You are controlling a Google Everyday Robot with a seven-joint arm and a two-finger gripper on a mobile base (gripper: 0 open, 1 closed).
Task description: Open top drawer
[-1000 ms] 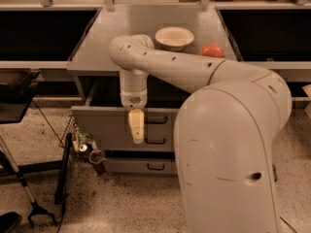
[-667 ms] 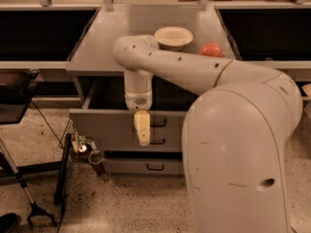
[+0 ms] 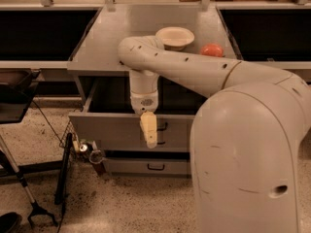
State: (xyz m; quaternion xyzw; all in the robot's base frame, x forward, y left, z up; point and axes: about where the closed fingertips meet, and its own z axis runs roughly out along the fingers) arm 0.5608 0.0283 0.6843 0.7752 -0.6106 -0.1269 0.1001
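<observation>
The top drawer is seen standing out from the cabinet below the worktop, with its dark inside exposed behind the grey front. The end effector is hung straight down in front of that drawer front, slightly left of its middle, with the tip low on the panel. A small black handle is seen just beside it on the right, partly covered. The end effector is spread; whether it is hooked on the handle cannot be told.

The arm is stretched leftward from the body, over the worktop's front edge, then bent sharply at a joint so that the wrist is pointed at the floor.

A bowl and an orange-red round thing are set on the worktop behind the arm. A lower drawer is seen closed beneath.
</observation>
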